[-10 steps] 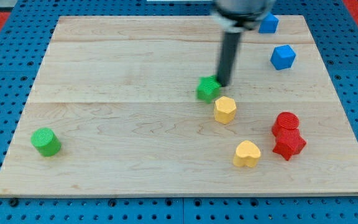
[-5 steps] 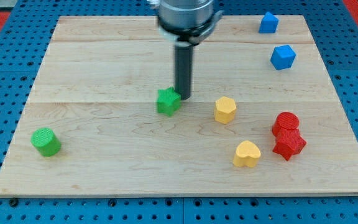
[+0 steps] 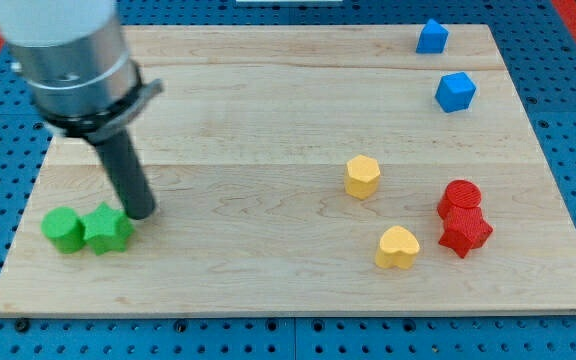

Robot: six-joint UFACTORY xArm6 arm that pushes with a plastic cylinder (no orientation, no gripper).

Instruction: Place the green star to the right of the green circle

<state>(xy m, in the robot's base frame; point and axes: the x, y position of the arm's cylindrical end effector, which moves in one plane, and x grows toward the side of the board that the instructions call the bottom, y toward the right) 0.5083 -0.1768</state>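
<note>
The green star (image 3: 107, 230) lies near the board's lower left, touching the right side of the green circle (image 3: 64, 230). My tip (image 3: 144, 213) stands just to the upper right of the green star, at its edge. The dark rod rises up and to the left from there to the grey arm body at the view's top left.
A yellow hexagon (image 3: 362, 176) and a yellow heart (image 3: 397, 247) lie right of centre. A red circle (image 3: 460, 197) and a red star (image 3: 465, 233) sit together at the right. Two blue blocks (image 3: 431, 37) (image 3: 455, 92) lie at the top right. The wooden board (image 3: 268, 90) ends close below the green blocks.
My tip has swept from the board's middle to the lower left, pushing the green star along until it rests against the green circle, which shifted slightly left.
</note>
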